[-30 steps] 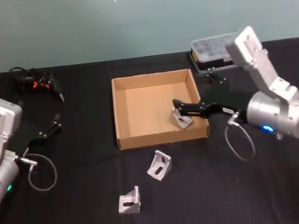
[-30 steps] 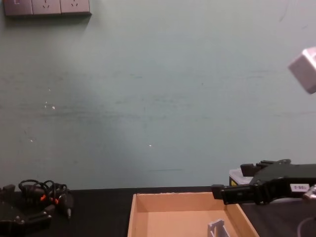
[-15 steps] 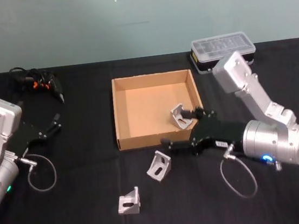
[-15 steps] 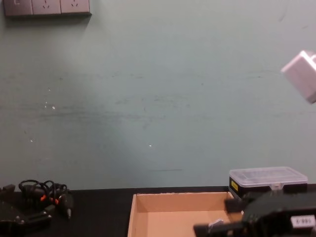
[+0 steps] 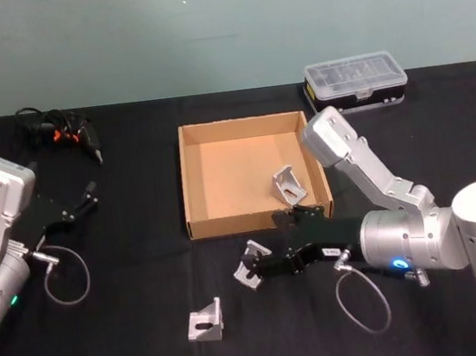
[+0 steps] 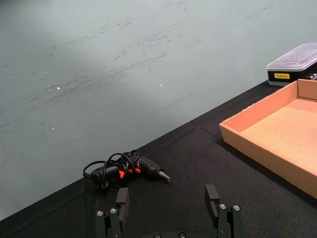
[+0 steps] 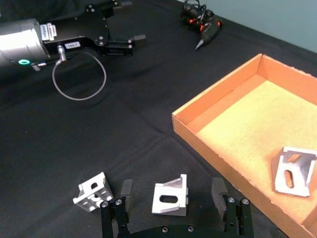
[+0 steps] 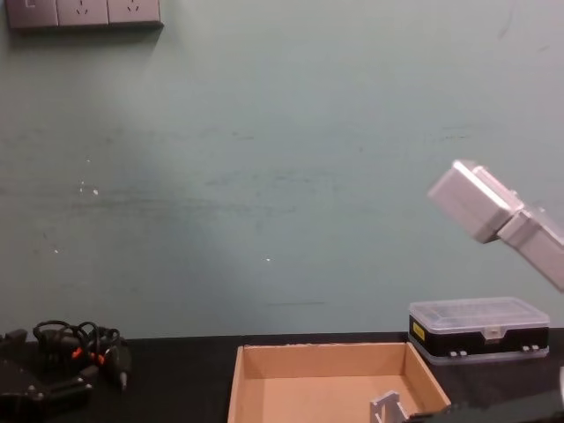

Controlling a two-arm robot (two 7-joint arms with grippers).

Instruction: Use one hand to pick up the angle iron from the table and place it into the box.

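Observation:
One silver angle iron (image 5: 256, 259) lies on the black table (image 5: 128, 270) just in front of the box (image 5: 192, 184). My right gripper (image 5: 250, 270) is low over it and open. In the right wrist view this angle iron (image 7: 171, 201) sits between the two fingers (image 7: 126, 190), clear of both. A second angle iron (image 5: 205, 319) lies nearer the front left, also seen as the piece (image 7: 93, 191) beside the gripper. A third angle iron (image 5: 288, 184) rests inside the tan box, by its right wall. My left gripper (image 5: 87, 197) stays parked at the left, open (image 6: 167, 202).
A clear-lidded plastic case (image 5: 355, 82) stands behind the box at the right. A tangle of black cables with a tool (image 5: 60, 132) lies at the back left. The box's front wall (image 7: 218, 148) rises right behind the grasp spot.
My right gripper has left the box, crossed its front wall and come down toward the angle iron on the table. The angle iron inside the box stays put. The left arm has not moved.

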